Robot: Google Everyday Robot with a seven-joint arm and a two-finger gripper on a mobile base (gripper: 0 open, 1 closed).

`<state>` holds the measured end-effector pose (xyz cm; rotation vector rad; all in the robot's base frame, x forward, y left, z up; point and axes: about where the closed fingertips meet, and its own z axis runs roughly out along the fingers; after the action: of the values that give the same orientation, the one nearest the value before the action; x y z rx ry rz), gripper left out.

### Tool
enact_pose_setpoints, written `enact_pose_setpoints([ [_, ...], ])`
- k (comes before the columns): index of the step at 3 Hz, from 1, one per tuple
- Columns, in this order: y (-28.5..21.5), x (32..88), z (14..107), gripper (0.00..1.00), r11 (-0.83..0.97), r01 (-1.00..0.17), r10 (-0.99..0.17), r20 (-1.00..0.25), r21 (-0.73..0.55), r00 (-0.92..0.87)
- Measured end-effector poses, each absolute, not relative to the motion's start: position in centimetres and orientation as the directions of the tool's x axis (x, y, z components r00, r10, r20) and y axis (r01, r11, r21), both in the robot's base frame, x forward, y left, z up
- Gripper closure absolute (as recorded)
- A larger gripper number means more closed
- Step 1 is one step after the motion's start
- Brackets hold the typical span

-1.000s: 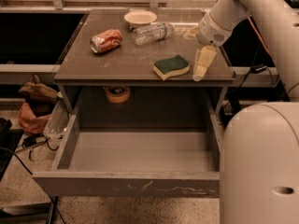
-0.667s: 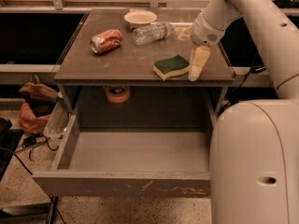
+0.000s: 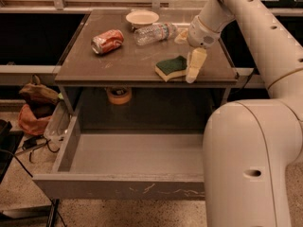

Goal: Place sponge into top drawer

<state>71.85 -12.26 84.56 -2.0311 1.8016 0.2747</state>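
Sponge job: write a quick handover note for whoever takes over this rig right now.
Gripper: low over the table, right against the sponge's right side; no lift yet.
Sponge: lying flat, green side up, near the table's front right edge.
Top drawer: pulled open below the tabletop, sponge not in it.
Done: drawer open, arm at the sponge.
Left: grasp, carry past the front edge, lower into the drawer, release.

A lab workroom: grey metal table (image 3: 118, 65), speckled floor (image 3: 19, 195), cables (image 3: 33, 148); claw (image 3: 195, 67) beside the sponge (image 3: 169, 66).
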Motion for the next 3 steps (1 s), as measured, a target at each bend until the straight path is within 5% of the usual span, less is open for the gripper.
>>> enact_pose_setpoints([
  [2, -11.53, 71.93, 83.1, 0.0, -0.09, -0.987, -0.896, -0.421, -0.135, 0.14],
  [3, -11.52, 71.94, 83.09, 0.18, -0.09, -0.987, -0.896, -0.421, -0.135, 0.14],
])
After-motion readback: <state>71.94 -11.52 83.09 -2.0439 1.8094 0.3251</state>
